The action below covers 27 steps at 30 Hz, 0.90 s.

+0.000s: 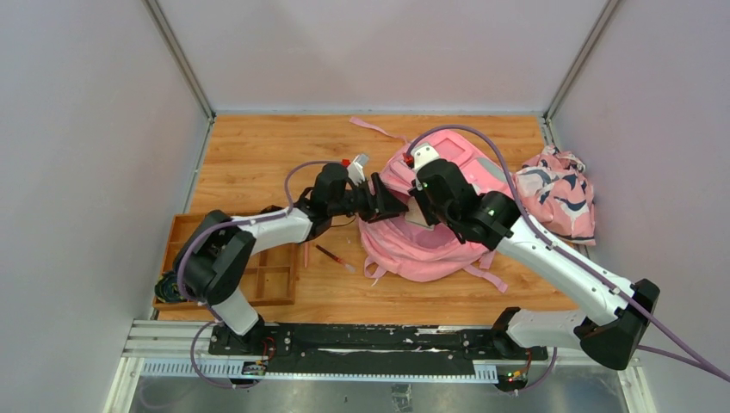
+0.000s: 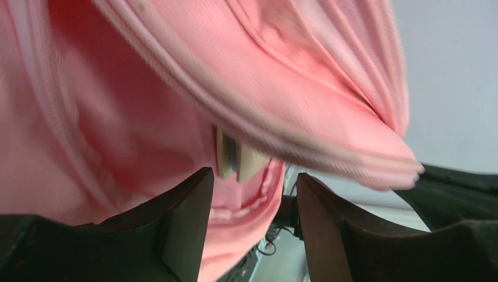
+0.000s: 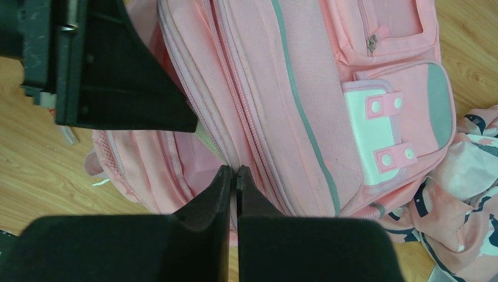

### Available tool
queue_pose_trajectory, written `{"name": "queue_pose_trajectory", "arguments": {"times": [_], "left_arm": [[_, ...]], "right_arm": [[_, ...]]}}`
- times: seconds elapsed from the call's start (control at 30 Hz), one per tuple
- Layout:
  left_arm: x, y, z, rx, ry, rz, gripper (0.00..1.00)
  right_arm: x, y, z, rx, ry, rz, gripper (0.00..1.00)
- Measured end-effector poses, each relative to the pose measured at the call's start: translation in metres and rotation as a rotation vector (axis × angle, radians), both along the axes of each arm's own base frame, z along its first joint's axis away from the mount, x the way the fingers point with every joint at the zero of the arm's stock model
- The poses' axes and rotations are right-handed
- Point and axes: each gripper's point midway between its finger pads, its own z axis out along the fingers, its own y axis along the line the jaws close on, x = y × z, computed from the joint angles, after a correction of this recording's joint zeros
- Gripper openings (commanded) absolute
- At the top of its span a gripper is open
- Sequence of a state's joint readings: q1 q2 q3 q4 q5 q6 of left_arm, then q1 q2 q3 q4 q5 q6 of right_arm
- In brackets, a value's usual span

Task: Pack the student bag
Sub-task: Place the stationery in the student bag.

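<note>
Presently, as things lie:

Backpack (image 1: 430,249): pink, grey trim, flat on the middle of the bench (image 1: 258,146), front pockets up. Main zip partly open along the side facing the left arm. Both arms meet at that opening.

Flat beige item (image 2: 238,161): its edge shows inside the mouth of the bag. It looks like a book or a pad, but I cannot tell which.

Left tool (image 2: 253,176): jaws apart, nothing between them, right at the bag's opening with the pink flap hanging just above.

Right tool (image 3: 236,171): jaws pressed together at the zip line. Whether a fold of fabric or a zip pull is pinched between them cannot be made out.

Pen (image 1: 332,255): on the bench just left of the bag, outside it.

Wooden tray (image 1: 181,237): at the left edge, well apart from the bag.

Patterned cloth (image 1: 564,189): bunched up against the bag's right side.

Progress, by my reckoning: partway. One item looks to be in. The pen seems left to go in, and the zip is not yet closed.
</note>
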<state>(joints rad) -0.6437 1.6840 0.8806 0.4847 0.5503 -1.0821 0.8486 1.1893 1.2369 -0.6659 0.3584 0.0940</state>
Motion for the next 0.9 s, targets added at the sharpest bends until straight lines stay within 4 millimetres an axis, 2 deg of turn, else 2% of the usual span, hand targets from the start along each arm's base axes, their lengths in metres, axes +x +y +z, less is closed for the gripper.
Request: {"name": "queue_pose_trajectory", "arguments": {"times": [0.07,0.2,0.37,0.53,0.7,0.9], "left_arm": [[-0.005,0.008,0.006,0.014,-0.019,0.015,0.6],[-0.015,0.023,0.017,0.027,-0.058,0.052,0.37],[-0.02,0.033,0.011,0.072,-0.088,0.117,0.31],[-0.024,0.017,-0.003,0.119,-0.096,0.119,0.23],[-0.004,-0.005,-0.026,0.166,-0.063,0.114,0.17],[0.014,-0.026,-0.019,0.162,-0.09,0.129,0.17]], "right_arm": [[0.0,0.0,0.0,0.002,0.001,-0.002,0.0],[0.0,0.0,0.0,0.006,0.003,-0.004,0.0],[-0.001,0.001,-0.001,0.01,0.006,-0.003,0.0],[-0.001,0.002,-0.001,0.014,0.01,0.003,0.0],[-0.002,0.002,-0.001,0.012,0.012,0.004,0.0],[-0.001,-0.005,0.0,-0.006,0.003,-0.018,0.0]]}}
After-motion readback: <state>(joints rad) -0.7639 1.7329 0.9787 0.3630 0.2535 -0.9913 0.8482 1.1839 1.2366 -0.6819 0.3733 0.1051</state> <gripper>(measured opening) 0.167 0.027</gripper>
